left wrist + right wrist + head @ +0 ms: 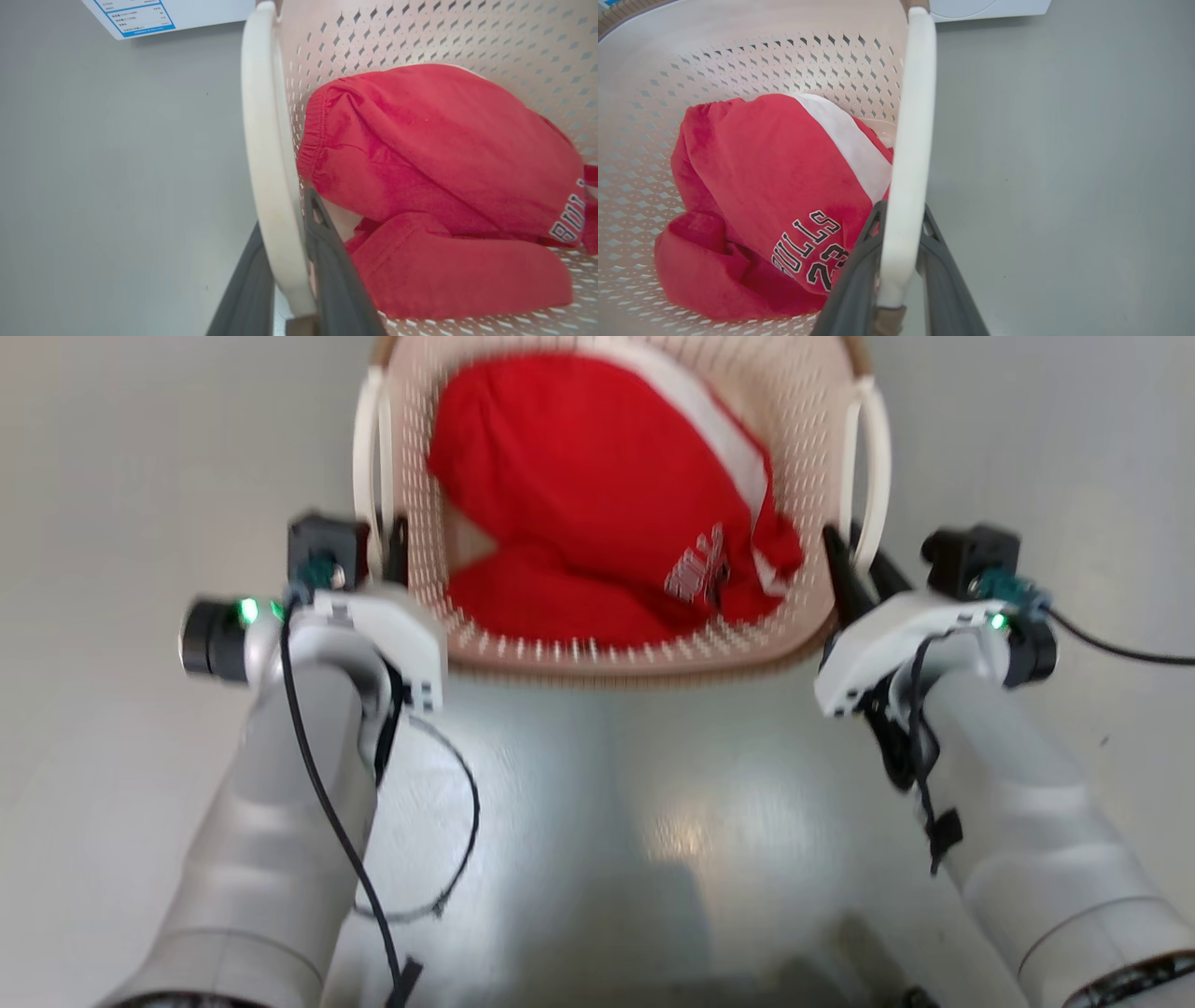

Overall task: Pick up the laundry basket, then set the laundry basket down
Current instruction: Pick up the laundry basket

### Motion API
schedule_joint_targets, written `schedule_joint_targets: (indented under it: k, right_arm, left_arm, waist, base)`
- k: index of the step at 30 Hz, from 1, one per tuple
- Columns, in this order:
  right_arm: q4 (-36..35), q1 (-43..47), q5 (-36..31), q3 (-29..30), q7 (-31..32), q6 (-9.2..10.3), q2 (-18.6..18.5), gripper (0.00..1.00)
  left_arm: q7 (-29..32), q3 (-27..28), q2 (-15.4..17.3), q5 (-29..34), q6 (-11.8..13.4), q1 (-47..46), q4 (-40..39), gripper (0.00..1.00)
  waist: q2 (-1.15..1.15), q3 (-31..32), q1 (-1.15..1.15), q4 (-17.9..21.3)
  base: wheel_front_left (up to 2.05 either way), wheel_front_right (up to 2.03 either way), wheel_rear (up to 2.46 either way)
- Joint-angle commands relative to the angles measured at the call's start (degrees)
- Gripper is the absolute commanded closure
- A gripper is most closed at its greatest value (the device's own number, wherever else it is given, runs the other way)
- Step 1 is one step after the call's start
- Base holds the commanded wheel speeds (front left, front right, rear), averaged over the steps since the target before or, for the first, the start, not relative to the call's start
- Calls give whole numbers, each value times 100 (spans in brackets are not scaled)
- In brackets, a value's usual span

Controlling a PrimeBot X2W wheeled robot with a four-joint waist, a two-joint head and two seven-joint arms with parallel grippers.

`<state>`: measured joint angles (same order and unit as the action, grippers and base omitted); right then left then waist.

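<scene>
White letters edged in black on the one red garment (752,186) read "ULLS" above "23" in the right wrist view, with the first letter half folded under. The left wrist view catches "BULL" at that view's edge. A white label (140,16) with a blue-bordered table shows at the top of the left wrist view, its print too small to read. The garment, which carries a white band, lies heaped inside the single laundry basket (635,665). The basket sits over the grey floor (653,784), straight ahead between the two arms; whether it rests on the floor or hangs clear of it cannot be told. It has two white handles, one on each side. The left handle (266,163) runs between the two dark fingers (334,280) of the left jaws, which are closed narrowly on it, one finger outside the basket and one inside against the perforated wall. The right handle (910,140) passes likewise between the two fingers (852,289) of the right jaws, drawn in tight about it. The corner of a white appliance (985,7) stands on the floor past the basket.
</scene>
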<state>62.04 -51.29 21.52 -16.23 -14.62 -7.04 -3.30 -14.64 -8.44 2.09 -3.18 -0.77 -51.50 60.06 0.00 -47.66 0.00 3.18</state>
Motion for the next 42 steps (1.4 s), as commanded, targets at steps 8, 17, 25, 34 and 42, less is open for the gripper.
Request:
schedule_joint_targets:
  k: [8, 17, 25, 34, 42]
  right_arm:
    - [456, 825, 752, -1219, 35, -45, 42, 100]
    - [577, 1693, 1364, -2059, 456, -45, 42, 100]
    - [542, 2479, 1787, -2663, 867, -45, 42, 100]
    - [494, 2591, 2053, -3044, 1063, -45, 42, 100]
    - [503, 2581, 2263, -3238, 1073, -45, 42, 100]
  left_arm:
    - [-36, -233, 83, -253, -161, 1026, 529, 100]
    - [-9, -1030, 80, -1054, -360, 2020, 944, 100]
    - [475, -2013, 79, -1876, -311, 2863, 847, 100]
    - [761, -2806, 79, -2567, -103, 3054, 625, 100]
    - [1037, -3347, 79, -2999, -42, 3043, 630, 100]
  waist:
    - [0, 1901, 0, 48]
    - [0, 3498, 0, 95]
    - [0, 4683, 0, 101]
    - [0, 5118, 0, 56]
    - [0, 5245, 0, 25]
  base:
    - [0, 0, 0]
    - [0, 0, 0]
    - [0, 0, 0]
    - [0, 0, 0]
    - [0, 0, 0]
